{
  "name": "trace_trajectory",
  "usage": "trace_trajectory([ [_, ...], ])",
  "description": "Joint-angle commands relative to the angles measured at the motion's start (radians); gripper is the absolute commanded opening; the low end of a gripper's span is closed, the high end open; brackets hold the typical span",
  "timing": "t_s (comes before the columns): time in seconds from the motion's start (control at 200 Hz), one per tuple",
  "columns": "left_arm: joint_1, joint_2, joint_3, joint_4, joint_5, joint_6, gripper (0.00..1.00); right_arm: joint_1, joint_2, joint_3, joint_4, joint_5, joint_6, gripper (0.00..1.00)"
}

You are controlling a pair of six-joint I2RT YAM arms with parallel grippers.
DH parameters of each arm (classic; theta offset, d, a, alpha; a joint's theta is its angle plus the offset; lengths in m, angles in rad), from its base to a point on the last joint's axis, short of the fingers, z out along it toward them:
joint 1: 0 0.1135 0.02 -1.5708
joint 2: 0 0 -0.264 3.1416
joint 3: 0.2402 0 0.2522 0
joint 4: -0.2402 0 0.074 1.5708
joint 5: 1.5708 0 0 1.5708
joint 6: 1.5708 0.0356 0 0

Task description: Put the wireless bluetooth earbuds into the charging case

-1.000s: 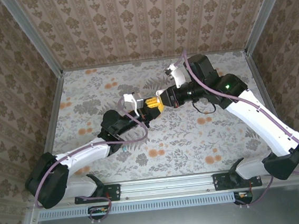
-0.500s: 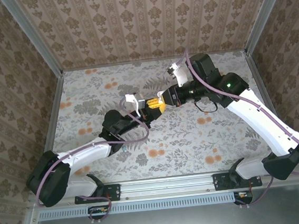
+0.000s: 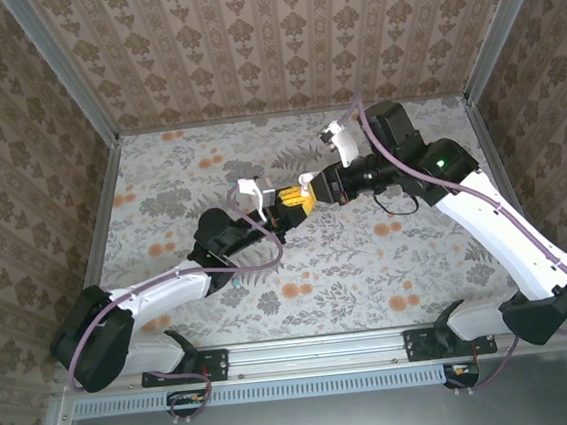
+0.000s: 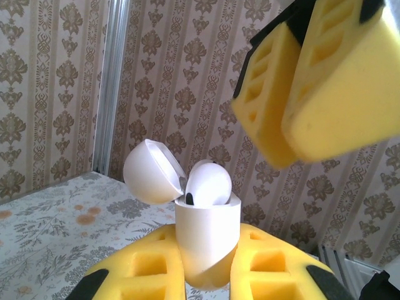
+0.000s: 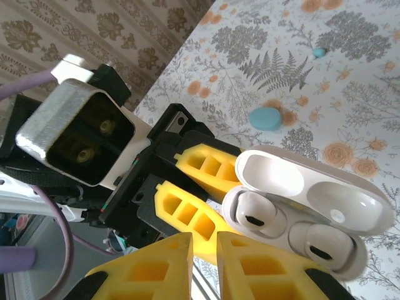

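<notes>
Left arm (image 3: 170, 284) extended, left gripper (image 4: 206, 265) clamped on open case (image 4: 207, 234), buds (image 5: 253, 212) seated. Right arm (image 3: 485, 213) bent inward, right gripper (image 5: 204, 262) jaws together, beside case.

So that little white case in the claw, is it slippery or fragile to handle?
Probably slippery: the white case looks smooth and rounded, though the left claw has yellow pads that should help. Its open lid hangs on one edge, so a knock there might strain it. Looks like thin plastic, so likely light.
</notes>
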Motion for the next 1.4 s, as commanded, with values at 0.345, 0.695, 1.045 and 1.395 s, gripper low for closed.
trace_trajectory([
  [0.345,0.013,-0.003,0.012,0.062,0.196,-0.06,0.0,-0.217,-0.056,-0.119,0.171,-0.226,0.222,0.49],
  [0.695,0.018,0.04,0.047,0.109,0.253,-0.122,0.0,-0.193,-0.023,-0.178,0.275,-0.428,0.289,0.48],
  [1.045,0.022,0.054,0.058,0.128,0.272,-0.154,0.0,-0.203,-0.064,-0.186,0.139,-0.285,0.211,0.48],
  [1.395,0.014,0.034,0.047,0.097,0.246,-0.149,0.0,-0.2,-0.063,-0.262,0.272,-0.436,0.315,0.5],
])
